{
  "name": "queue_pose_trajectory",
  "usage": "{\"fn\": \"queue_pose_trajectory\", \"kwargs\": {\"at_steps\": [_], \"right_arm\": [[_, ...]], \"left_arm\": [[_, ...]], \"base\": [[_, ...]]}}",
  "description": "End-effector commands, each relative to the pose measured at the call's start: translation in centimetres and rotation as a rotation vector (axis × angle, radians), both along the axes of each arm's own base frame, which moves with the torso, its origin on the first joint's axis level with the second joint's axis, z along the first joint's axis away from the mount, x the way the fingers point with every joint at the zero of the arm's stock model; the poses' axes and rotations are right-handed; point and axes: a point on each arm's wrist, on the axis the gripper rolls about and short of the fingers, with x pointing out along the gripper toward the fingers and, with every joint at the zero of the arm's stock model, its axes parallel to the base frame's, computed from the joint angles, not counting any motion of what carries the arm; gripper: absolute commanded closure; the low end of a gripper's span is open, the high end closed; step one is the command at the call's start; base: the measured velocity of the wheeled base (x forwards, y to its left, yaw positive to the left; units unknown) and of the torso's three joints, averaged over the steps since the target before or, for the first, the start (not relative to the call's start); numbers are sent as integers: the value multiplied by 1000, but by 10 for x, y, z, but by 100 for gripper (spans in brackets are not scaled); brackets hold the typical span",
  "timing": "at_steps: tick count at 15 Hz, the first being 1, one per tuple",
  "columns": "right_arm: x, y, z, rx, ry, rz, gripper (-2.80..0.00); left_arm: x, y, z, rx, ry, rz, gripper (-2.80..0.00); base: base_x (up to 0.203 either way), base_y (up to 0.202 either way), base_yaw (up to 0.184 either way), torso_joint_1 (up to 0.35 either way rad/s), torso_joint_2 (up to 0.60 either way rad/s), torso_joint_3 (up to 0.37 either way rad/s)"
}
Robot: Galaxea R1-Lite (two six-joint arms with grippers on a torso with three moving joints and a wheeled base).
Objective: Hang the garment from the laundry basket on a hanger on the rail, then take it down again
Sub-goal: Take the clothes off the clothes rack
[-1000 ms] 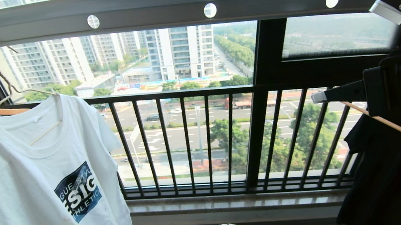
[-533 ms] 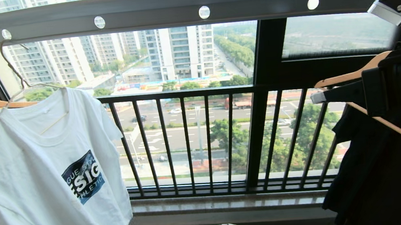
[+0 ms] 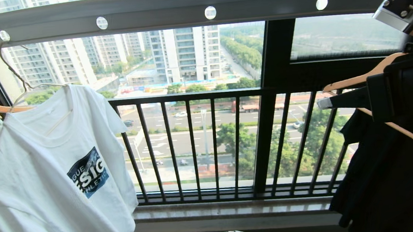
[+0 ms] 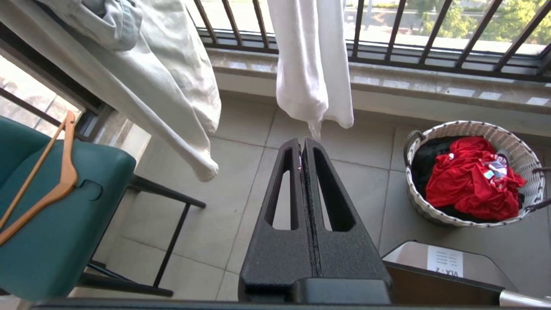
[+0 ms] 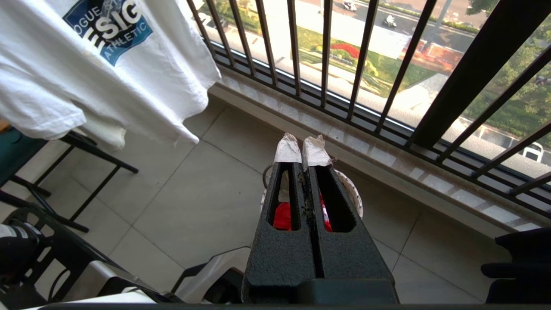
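Beyond the black window railing (image 3: 209, 145) lie a road, trees and tall apartment blocks; this is a tiled balcony with a grey rail (image 3: 167, 11) running across the top of the head view. The white T-shirt (image 3: 54, 174) with the blue chest logo hangs on the thin wire hanger (image 3: 20, 81), whose long hook sits in a hole near the left end of the rail. So the first half of the job looks done: the shirt is out of the laundry basket (image 4: 434, 215) and up on the rail. What is left, by my reading, is to take it down again. The basket stands on the floor below the window sill and holds a red garment (image 4: 469, 176) over something dark. The left gripper (image 4: 303, 144) is clenched on nothing, low down and pointing at the floor just under the shirt's hem. The right gripper (image 5: 303, 148) is likewise closed and empty, held up beside the dark clothes on the right. A pale denim garment (image 4: 142, 73) hangs just beside the shirt toward the rail's left end, and a wooden hanger (image 4: 47, 172) lies on a green chair (image 4: 64, 224).
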Motion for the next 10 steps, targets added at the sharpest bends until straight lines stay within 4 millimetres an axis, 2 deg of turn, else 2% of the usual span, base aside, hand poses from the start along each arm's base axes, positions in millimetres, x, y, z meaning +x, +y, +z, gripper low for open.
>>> {"fn": "queue_pose_trajectory", "kwargs": {"at_steps": [1,7,10], "right_arm": [[0,0,0,-2,3,1,0],[-2,-1,1,0,-5,1,0],[-2,-1,1,0,-5,1,0]], "left_arm": [[2,0,23,12,-40,22,0],[22,3,92,27,-119,30,0],[35,5,117,31,-137,32,0]], "base": [[0,0,0,0,0,0],[0,0,0,0,0,0],[0,0,0,0,0,0]]}}
